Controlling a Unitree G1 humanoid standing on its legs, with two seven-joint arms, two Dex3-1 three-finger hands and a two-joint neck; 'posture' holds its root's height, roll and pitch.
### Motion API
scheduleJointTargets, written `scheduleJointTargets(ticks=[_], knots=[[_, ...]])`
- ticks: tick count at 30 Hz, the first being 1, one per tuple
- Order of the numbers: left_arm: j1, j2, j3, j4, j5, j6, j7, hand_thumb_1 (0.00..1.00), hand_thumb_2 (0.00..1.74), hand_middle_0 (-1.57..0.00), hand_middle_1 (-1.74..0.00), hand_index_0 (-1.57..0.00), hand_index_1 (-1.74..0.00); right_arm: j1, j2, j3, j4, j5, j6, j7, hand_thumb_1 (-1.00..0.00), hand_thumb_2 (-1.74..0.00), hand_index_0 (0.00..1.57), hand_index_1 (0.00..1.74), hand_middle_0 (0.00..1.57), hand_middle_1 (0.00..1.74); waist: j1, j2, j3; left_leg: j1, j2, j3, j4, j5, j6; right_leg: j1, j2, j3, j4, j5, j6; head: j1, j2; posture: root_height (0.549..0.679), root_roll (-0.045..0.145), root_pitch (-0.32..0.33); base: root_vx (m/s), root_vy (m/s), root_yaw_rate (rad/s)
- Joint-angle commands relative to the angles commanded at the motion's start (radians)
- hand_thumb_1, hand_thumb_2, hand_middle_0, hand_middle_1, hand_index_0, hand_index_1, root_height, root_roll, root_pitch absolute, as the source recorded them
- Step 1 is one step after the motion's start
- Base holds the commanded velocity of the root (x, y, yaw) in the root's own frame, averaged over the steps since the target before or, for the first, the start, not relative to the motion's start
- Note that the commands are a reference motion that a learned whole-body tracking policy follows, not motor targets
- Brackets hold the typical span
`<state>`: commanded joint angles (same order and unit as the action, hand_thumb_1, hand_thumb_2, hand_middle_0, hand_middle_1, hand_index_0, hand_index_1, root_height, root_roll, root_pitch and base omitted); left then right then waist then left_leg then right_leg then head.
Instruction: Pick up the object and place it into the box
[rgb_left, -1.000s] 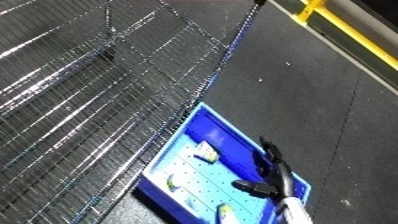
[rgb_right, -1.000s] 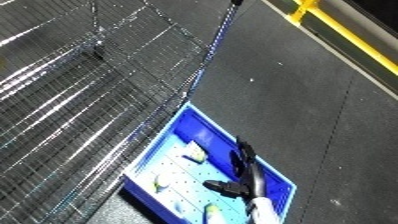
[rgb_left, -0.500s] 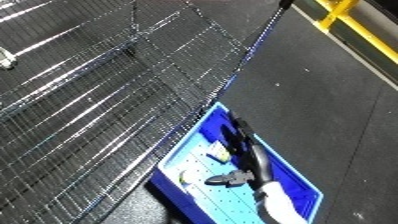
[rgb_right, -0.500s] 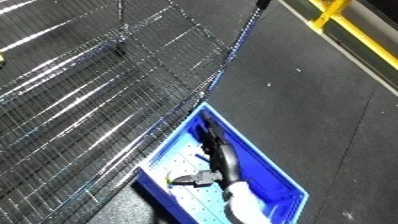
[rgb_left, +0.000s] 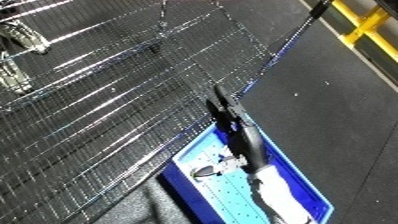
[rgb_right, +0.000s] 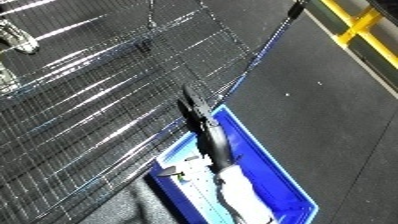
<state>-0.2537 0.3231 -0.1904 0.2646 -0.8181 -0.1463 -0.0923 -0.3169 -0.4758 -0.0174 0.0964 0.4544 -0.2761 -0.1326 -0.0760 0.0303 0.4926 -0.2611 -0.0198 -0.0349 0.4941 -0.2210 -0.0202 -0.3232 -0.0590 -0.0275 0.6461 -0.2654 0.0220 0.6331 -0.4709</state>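
Blue plastic bin (rgb_right: 266, 165) on dark flooring beside a silver wire-mesh cart (rgb_left: 107, 100), with the right hand (rgb_left: 229, 111) stretched out past the bin's far end.

The black right hand is extended with straight, unclenched fingers reaching over the bin's far rim toward the mesh, and nothing is seen held in it; the white forearm (rgb_right: 235, 192) lies along the bin. An object should be singled out on the mesh before the fingers are closed, and it should be carried back low over the bin's rim. Which object is meant cannot be made out: pale small items (rgb_left: 213, 170) lie inside the bin next to the forearm, partly covered by it, and an unclear shape sits far from the bin at the cart's upper left. The left hand is not shown.
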Motion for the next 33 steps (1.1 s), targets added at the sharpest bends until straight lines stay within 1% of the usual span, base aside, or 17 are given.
scheduleJointTargets(ticks=[4, 9, 16, 19, 23, 27, 30, 33], knots=[[0.006, 0.009, 0.014, -0.017, 0.012, 0.022, -0.005, 1.0, 1.74, -1.57, -1.74, -1.57, -1.74, 0.001, 0.011, 0.013, -0.02, -0.026, 0.002, 0.004, 0.0, 0.0, 0.0, 0.0, 0.0, 0.0, 0.019, -0.01, 0.001, -0.007, 0.0, -0.01, 0.018, -0.005, 0.0034, 0.008, -0.002, -0.009, 0.012, -0.007, -0.0024, -0.08, 0.018, 0.656, 0.061, -0.006, 0.022, -0.063, 0.136], [0.013, 0.016, 0.026, -0.027, 0.025, 0.045, -0.017, 1.0, 1.74, -1.57, -1.74, -1.57, -1.74, 0.006, 0.026, 0.028, -0.046, -0.051, 0.01, 0.007, 0.0, 0.0, 0.0, 0.0, 0.0, 0.0, 0.038, -0.02, 0.001, -0.015, -0.004, -0.022, 0.042, -0.01, 0.0069, 0.015, -0.0022, -0.019, 0.029, -0.015, -0.0048, -0.21, 0.041, 0.655, 0.057, -0.017, 0.035, -0.05, 0.124], [0.018, 0.02, 0.037, -0.039, 0.044, 0.066, -0.024, 1.0, 1.74, -1.57, -1.74, -1.57, -1.74, 0.017, 0.054, 0.047, -0.052, -0.06, 0.012, 0.003, 0.0, 0.0, 0.0, 0.0, 0.0, 0.0, 0.059, -0.031, 0.002, -0.022, -0.01, -0.032, 0.063, -0.012, 0.0114, 0.018, -0.0017, -0.03, 0.05, -0.023, -0.0025, -0.362, 0.065, 0.652, 0.05, -0.027, 0.033, -0.042, 0.091], [0.024, 0.023, 0.041, -0.045, 0.053, 0.07, -0.026, 1.0, 1.74, -1.57, -1.74, -1.57, -1.74, 0.026, 0.066, 0.053, -0.05, -0.063, 0.006, 0.001, 0.0, 0.0, 0.0, 0.0, 0.0, 0.0, 0.068, -0.035, 0.005, -0.024, -0.011, -0.035, 0.068, -0.011, 0.0135, 0.017, -0.0007, -0.033, 0.056, -0.025, 0.0, -0.425, 0.084, 0.651, 0.047, -0.03, 0.032, -0.045, 0.09], [0.029, 0.028, 0.045, -0.056, 0.058, 0.073, -0.025, 1.0, 1.74, -1.57, -1.74, -1.57, -1.74, 0.036, 0.077, 0.063, -0.045, -0.063, -0.004, -0.003, 0.0, 0.0, 0.0, 0.0, 0.0, 0.0, 0.077, -0.04, 0.01, -0.027, -0.012, -0.04, 0.071, -0.007, 0.0159, 0.016, -0.0006, -0.035, 0.065, -0.027, 0.0036, -0.466, 0.1, 0.65, 0.044, -0.034, 0.035, -0.035, 0.08], [0.032, 0.033, 0.052, -0.064, 0.055, 0.071, -0.025, 1.0, 1.74, -1.57, -1.74, -1.57, -1.74, 0.043, 0.083, 0.072, -0.035, -0.058, -0.011, -0.007, 0.0, 0.0, 0.0, 0.0, 0.0, 0.0, 0.086, -0.042, 0.015, -0.033, -0.012, -0.044, 0.075, -0.004, 0.0169, 0.011, -0.0045, -0.039, 0.075, -0.029, 0.0067, -0.478, 0.118, 0.649, 0.041, -0.037, 0.036, -0.02, 0.056], [0.041, 0.034, 0.061, -0.076, 0.052, 0.065, -0.028, 1.0, 1.74, -1.57, -1.74, -1.57, -1.74, 0.048, 0.088, 0.077, -0.032, -0.057, -0.014, -0.009, 0.0, 0.0, 0.0, 0.0, 0.0, 0.0, 0.091, -0.041, 0.02, -0.039, -0.013, -0.046, 0.082, -0.004, 0.0172, 0.004, -0.0077, -0.042, 0.087, -0.031, 0.0075, -0.483, 0.123, 0.647, 0.041, -0.038, 0.036, -0.003, 0.042], [0.048, 0.035, 0.067, -0.087, 0.051, 0.058, -0.027, 1.0, 1.74, -1.57, -1.74, -1.57, -1.74, 0.05, 0.09, 0.082, -0.029, -0.058, -0.013, -0.011, 0.0, 0.0, 0.0, 0.0, 0.0, 0.0, 0.094, -0.041, 0.024, -0.046, -0.014, -0.046, 0.087, -0.004, 0.0174, -0.004, -0.0101, -0.044, 0.096, -0.032, 0.0082, -0.491, 0.113, 0.646, 0.04, -0.037, 0.026, 0.005, 0.025]])
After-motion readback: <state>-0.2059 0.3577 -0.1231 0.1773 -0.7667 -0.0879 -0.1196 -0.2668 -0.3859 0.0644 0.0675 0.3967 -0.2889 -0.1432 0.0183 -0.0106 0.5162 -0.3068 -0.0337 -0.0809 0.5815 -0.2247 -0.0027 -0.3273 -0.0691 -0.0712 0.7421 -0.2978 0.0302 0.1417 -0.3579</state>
